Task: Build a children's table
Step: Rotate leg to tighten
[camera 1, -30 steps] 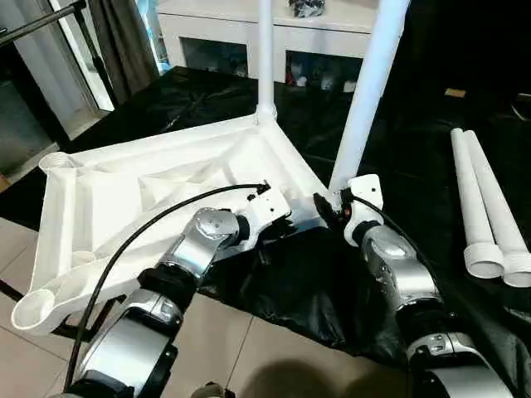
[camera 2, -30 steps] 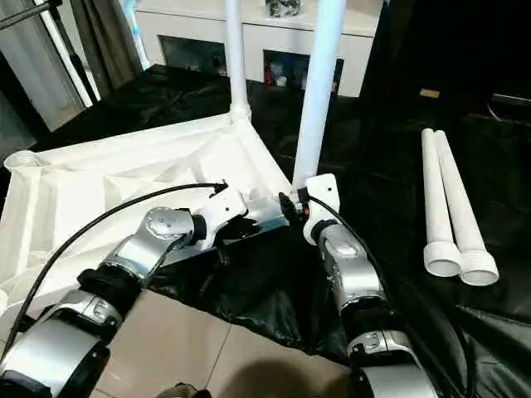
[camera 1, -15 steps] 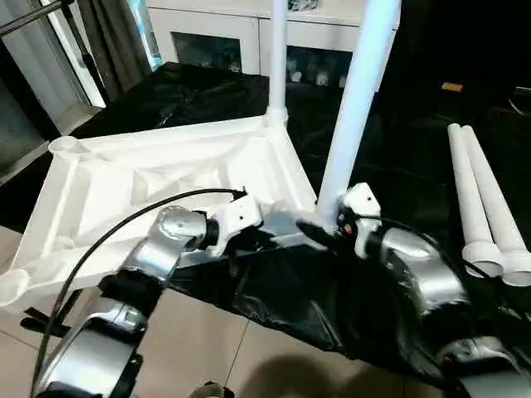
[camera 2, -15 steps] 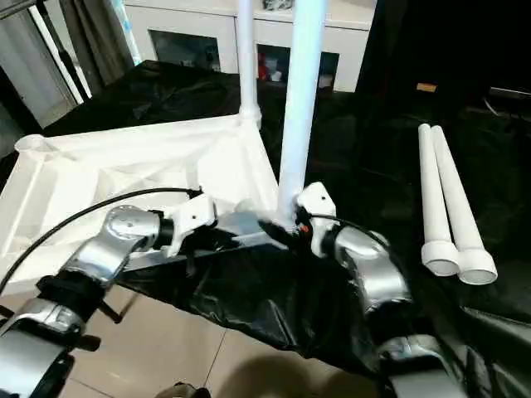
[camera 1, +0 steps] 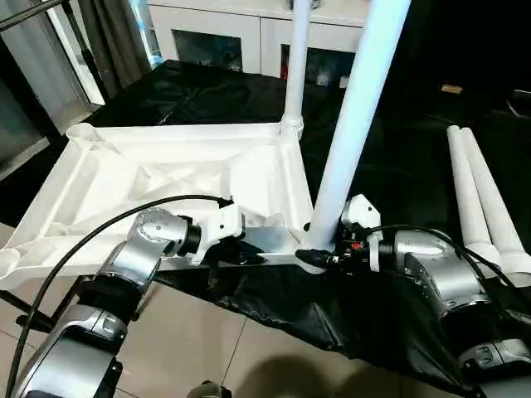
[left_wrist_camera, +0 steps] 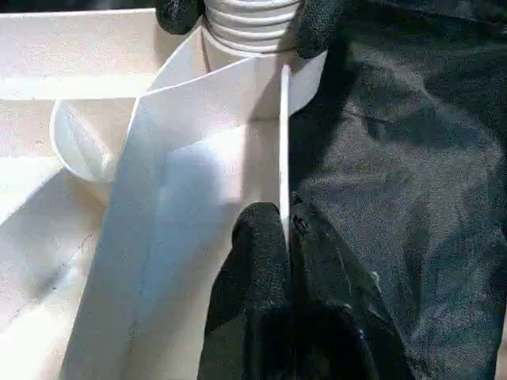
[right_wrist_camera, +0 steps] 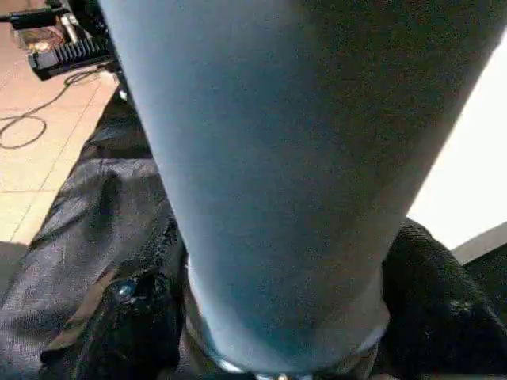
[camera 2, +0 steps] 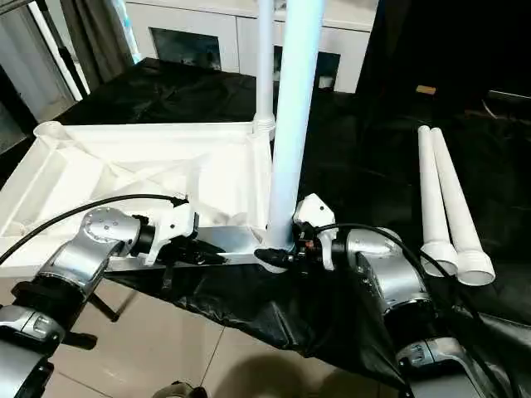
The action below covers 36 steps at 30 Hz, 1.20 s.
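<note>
Since a second ago, our right gripper [camera 1: 319, 259] has swung round so it is reaching in sideways, and the whole view has shifted too.

We are building the table upside down. Its big white tabletop [camera 1: 158, 178] is lying ribs-up across the left and middle of the picture, on the black sheet [camera 1: 398, 157]. One leg [camera 1: 294, 75] is standing in the far corner near the top middle. We are fitting the near leg [camera 1: 353, 124] into the near corner socket [camera 1: 309, 247], just right of center. Our right gripper is closed around its bottom end. Our left gripper [left_wrist_camera: 287, 237] is pinched tight on the thin tabletop edge [left_wrist_camera: 283, 142], lower middle.

To do this well, we are holding the tabletop and keeping the leg straight up. Two spare legs [camera 1: 485, 207] are waiting at the right edge.
</note>
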Available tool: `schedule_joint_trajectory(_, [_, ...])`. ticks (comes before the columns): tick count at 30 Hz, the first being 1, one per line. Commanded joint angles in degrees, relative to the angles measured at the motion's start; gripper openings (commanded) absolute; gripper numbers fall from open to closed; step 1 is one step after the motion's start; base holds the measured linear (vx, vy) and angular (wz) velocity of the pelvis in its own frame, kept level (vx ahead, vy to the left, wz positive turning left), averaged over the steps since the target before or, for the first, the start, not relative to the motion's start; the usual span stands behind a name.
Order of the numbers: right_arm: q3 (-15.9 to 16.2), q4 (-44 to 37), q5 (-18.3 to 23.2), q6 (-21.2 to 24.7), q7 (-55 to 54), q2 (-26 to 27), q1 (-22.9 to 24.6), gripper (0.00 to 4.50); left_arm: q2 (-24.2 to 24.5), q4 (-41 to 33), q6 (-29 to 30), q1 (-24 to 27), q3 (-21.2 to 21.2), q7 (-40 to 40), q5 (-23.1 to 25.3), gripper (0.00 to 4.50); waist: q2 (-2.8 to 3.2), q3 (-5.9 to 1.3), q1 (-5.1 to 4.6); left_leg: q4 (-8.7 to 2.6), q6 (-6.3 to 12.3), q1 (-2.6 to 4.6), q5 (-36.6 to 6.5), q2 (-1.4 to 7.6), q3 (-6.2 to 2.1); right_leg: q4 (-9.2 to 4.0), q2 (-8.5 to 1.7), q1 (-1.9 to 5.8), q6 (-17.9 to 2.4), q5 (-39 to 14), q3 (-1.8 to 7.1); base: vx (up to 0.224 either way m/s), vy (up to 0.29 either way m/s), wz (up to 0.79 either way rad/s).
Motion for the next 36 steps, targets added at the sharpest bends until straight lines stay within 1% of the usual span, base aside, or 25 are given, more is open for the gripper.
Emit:
schedule_joint_trajectory(1, [1.7, -1.5, 0.8, 0.7, 1.3, 1.3, 1.4, 2.74, -0.5, -0.2, 0.7, 0.4, 0.7, 2.2, -0.6, 0.0, -1.24, -3.78, 0.32, -3.54, 5.1, 1.05, -9.0, 2.25, -0.38, -3.46, -3.08, 2.48, -14.8, -5.8, 1.74, 0.0, 0.0, 0.0])
schedule_joint_trajectory(3, [-0.3, 0.4, -0.3, 0.4, -5.9, 3.9, 1.5, 2.74, -2.2, 0.5, 1.7, -0.3, 0.8, 6.7, 0.8, 0.0, -1.36, -3.67, 0.21, -3.68, 4.59, 1.04, -9.3, 2.27, -0.38, -3.58, -3.22, 2.31, -14.5, -6.5, 1.87, 0.0, 0.0, 0.0])
schedule_joint_trajectory(5, [-1.4, 2.3, -1.8, -0.5, -11.5, 5.5, 1.2, 2.74, -3.4, 1.6, 2.2, -1.1, 0.7, 9.9, 2.0, 0.0, -1.45, -3.59, -0.05, -3.89, 3.34, 1.13, -11.2, 2.15, -0.49, -3.87, -3.2, 2.33, -13.9, -9.2, 1.82, 0.0, 0.0, 0.0])
schedule_joint_trajectory(6, [-2.2, 3.9, -2.9, -1.0, -16.6, 7.0, 0.9, 2.74, -4.3, 2.3, 2.8, -1.7, 0.6, 11.9, 2.7, 0.0, -1.41, -3.38, -0.16, -4.1, 2.38, 1.38, -13.0, 2.14, -0.48, -4.32, -3.21, 2.08, -13.3, -12.0, 1.9, 0.0, 0.0, 0.0])
schedule_joint_trajectory(7, [-2.2, 3.9, -2.9, -1.0, -16.6, 7.0, 0.9, 2.74, -4.3, 2.3, 2.8, -1.7, 0.6, 11.9, 2.7, 0.0, -1.41, -3.29, -0.23, -4.22, 1.81, 1.45, -13.9, 2.14, -0.53, -4.48, -3.31, 2.03, -12.9, -13.5, 1.94, 0.0, 0.0, 0.0])
schedule_joint_trajectory(8, [-2.9, 5.2, -3.6, -1.4, -20.6, 8.2, 0.6, 2.74, -5.6, 3.2, 3.5, -2.5, 0.5, 14.5, 3.4, 0.0, -1.5, -3.27, -0.37, -4.45, 0.68, 1.51, -15.2, 2.08, -0.67, -4.67, -3.31, 2.08, -11.9, -16.0, 1.95, 0.0, 0.0, 0.0])
schedule_joint_trajectory(9, [-4.1, 6.8, -4.2, -1.1, -26.5, 10.1, 0.2, 2.73, -7.8, 4.4, 4.5, -3.5, 0.6, 17.8, 3.9, 0.0, -1.36, -3.24, -0.39, -4.54, -0.13, 1.79, -16.4, 2.1, -0.66, -4.93, -3.32, 1.82, -11.4, -17.2, 2.03, 0.0, 0.0, 0.0])
schedule_joint_trajectory(10, [-4.9, 7.6, -4.4, -0.6, -29.7, 11.2, -0.1, 2.73, -9.1, 4.9, 5.4, -4.1, 0.7, 19.5, 4.0, 0.0, -1.44, -3.25, -0.49, -4.62, -0.76, 1.97, -17.4, 2.04, -0.69, -5.02, -3.27, 1.72, -11.1, -18.0, 2.03, 0.0, 0.0, 0.0])
schedule_joint_trajectory(11, [-5.0, 7.8, -4.4, -0.6, -30.4, 11.4, -0.1, 2.73, -9.4, 5.0, 5.4, -4.2, 0.7, 20.0, 4.1, 0.0, -1.5, -3.27, -0.44, -4.64, -0.89, 1.94, -17.6, 2.02, -0.77, -5.04, -3.3, 1.78, -10.9, -18.4, 2.01, 0.0, 0.0, 0.0])
schedule_joint_trajectory(12, [-6.4, 9.8, -5.1, 0.0, -38.1, 14.4, -1.1, 2.73, -13.3, 6.6, 6.5, -5.8, 0.1, 24.8, 5.2, 0.0, -0.97, -3.27, -0.41, -4.67, -0.95, 1.82, -17.2, 2.02, -0.73, -5.07, -3.31, 1.75, -10.5, -17.9, 2.15, 0.0, 0.0, 0.0])
schedule_joint_trajectory(13, [-6.8, 10.5, -5.4, 0.0, -40.4, 15.5, -1.5, 2.73, -14.6, 7.1, 6.9, -6.3, -0.2, 26.2, 5.5, 0.0, -1.02, -3.34, -0.43, -4.64, -1.11, 2.08, -17.3, 2.02, -0.6, -5.24, -3.2, 1.51, -10.5, -17.3, 2.2, 0.0, 0.0, 0.0])
schedule_joint_trajectory(14, [-7.3, 11.1, -5.5, -0.2, -42.9, 16.9, -2.1, 2.73, -16.3, 7.7, 6.9, -6.8, -0.6, 28.1, 6.1, 0.0, -0.61, -3.37, -0.34, -4.62, -1.29, 2.16, -17.6, 1.95, -0.7, -5.17, -3.19, 1.53, -10.7, -16.7, 2.19, 0.0, 0.0, 0.0])
schedule_joint_trajectory(15, [-7.6, 11.4, -5.6, -0.4, -44.3, 17.8, -2.5, 2.73, -17.2, 8.0, 6.9, -7.1, -0.9, 29.2, 6.4, 0.0, -1.08, -3.51, -0.27, -4.53, -0.96, 2.04, -17.3, 1.86, -0.64, -5.18, -3.18, 1.79, -10.6, -15.7, 2.1, 0.0, 0.0, 0.0])
schedule_joint_trajectory(16, [-7.9, 11.9, -5.7, -1.2, -45.5, 18.5, -3.0, 2.73, -18.2, 8.2, 6.6, -7.3, -1.3, 29.7, 6.8, 0.0, -0.73, -3.51, -0.07, -4.49, -0.4, 1.98, -17.0, 1.83, -0.6, -5.17, -3.19, 1.76, -10.5, -14.8, 2.14, 0.0, 0.0, 0.0])
schedule_joint_trajectory(17, [-8.1, 12.3, -5.7, -1.9, -46.0, 19.0, -3.4, 2.73, -18.8, 8.2, 6.3, -7.4, -1.6, 30.0, 7.1, 0.0, -0.86, -3.5, -0.11, -4.48, -0.13, 1.91, -16.9, 1.85, -0.54, -5.27, -3.15, 1.74, -10.4, -14.4, 2.16, 0.0, 0.0, 0.0])
schedule_joint_trajectory(18, [-8.4, 12.7, -5.5, -2.5, -46.4, 19.3, -3.7, 3.08, -19.2, 8.4, 5.9, -7.4, -1.8, 29.7, 7.2, 0.0, -0.41, -3.57, -0.06, -4.46, -0.05, 1.84, -16.8, 1.82, -0.65, -5.15, -3.25, 1.84, -10.4, -14.1, 2.14, 0.0, 0.0, 0.0])
schedule_joint_trajectory(19, [-8.8, 13.1, -5.3, -3.0, -46.6, 19.4, -4.0, 3.29, -19.4, 8.5, 5.6, -7.5, -2.0, 29.4, 7.3, 0.0, -0.78, -3.74, -0.05, -4.42, 0.64, 1.54, -15.8, 1.75, -0.63, -5.04, -3.15, 2.16, -10.3, -12.7, 2.01, 0.0, 0.0, 0.0])
schedule_joint_trajectory(20, [-9.0, 13.2, -4.9, -3.1, -46.4, 19.4, -4.1, 3.43, -19.3, 8.5, 5.4, -7.4, -2.1, 29.1, 7.4, 0.0, -0.61, -3.78, 0.04, -4.37, 0.86, 1.57, -15.4, 1.77, -0.63, -5.0, -3.17, 2.13, -10.4, -12.1, 2.02, 0.0, 0.0, 0.0])
schedule_joint_trajectory(23, [-10.0, 12.6, -3.6, -3.4, -44.1, 19.0, -4.1, 3.52, -18.2, 8.1, 4.1, -7.0, -2.3, 27.7, 7.8, 0.0, -0.53, -3.89, 0.09, -4.26, 1.82, 1.32, -14.0, 1.76, -0.6, -4.79, -3.14, 2.39, -10.9, -9.4, 1.92, 0.0, 0.0, 0.0])
schedule_joint_trajectory(26, [-8.9, 11.8, -4.3, -5.0, -40.8, 17.1, -3.6, 3.85, -16.1, 7.4, 2.8, -6.3, -2.2, 25.1, 7.5, 0.0, -0.58, -3.92, 0.09, -4.26, 2.27, 1.2, -13.9, 1.78, -0.6, -4.69, -3.12, 2.5, -11.3, -8.8, 1.83, 0.0, 0.0, 0.0])
schedule_joint_trajectory(29, [-8.2, 10.8, -3.4, -6.0, -35.4, 15.1, -3.2, 3.85, -13.7, 6.4, 1.7, -5.3, -2.1, 21.1, 6.6, 0.0, -0.58, -3.99, 0.09, -4.16, 2.72, 1.18, -13.7, 1.8, -0.62, -4.64, -3.22, 2.65, -11.6, -8.5, 1.78, 0.0, 0.0, 0.0])
schedule_joint_trajectory(30, [-7.3, 9.9, -3.0, -6.6, -30.3, 13.0, -2.7, 3.85, -11.7, 5.2, 1.1, -4.3, -1.8, 17.7, 5.6, 0.0, -0.49, -3.95, 0.06, -4.17, 2.95, 1.1, -13.1, 1.82, -0.59, -4.52, -3.18, 2.65, -12.0, -7.7, 1.78, 0.0, 0.0, 0.0])
schedule_joint_trajectory(31, [-7.3, 9.9, -3.0, -6.6, -30.3, 13.0, -2.7, 3.85, -11.7, 5.2, 1.1, -4.3, -1.8, 17.7, 5.6, 0.0, -0.56, -4.04, 0.07, -4.12, 3.18, 0.98, -12.8, 1.85, -0.64, -4.39, -3.25, 2.84, -12.3, -7.1, 1.71, 0.0, 0.0, 0.0])
schedule_joint_trajectory(32, [-6.3, 8.5, -1.9, -5.6, -24.8, 11.1, -2.2, 3.85, -10.1, 4.4, 0.6, -3.6, -1.4, 15.0, 4.8, 0.0, -0.54, -3.99, -0.02, -4.04, 3.61, 0.97, -12.1, 1.92, -0.5, -4.28, -3.07, 2.74, -12.7, -5.8, 1.74, 0.0, 0.0, 0.0])
schedule_joint_trajectory(36, [-3.9, 4.7, 0.2, -3.6, -12.9, 6.9, -0.8, 3.85, -7.0, 3.2, 0.2, -2.7, -0.6, 9.6, 3.0, 0.0, -0.44, -4.1, 0.44, -3.75, 4.88, 1.06, -10.6, 2.14, -0.31, -3.77, -2.85, 2.87, -14.3, -2.6, 1.55, 0.0, 0.0, 0.0])
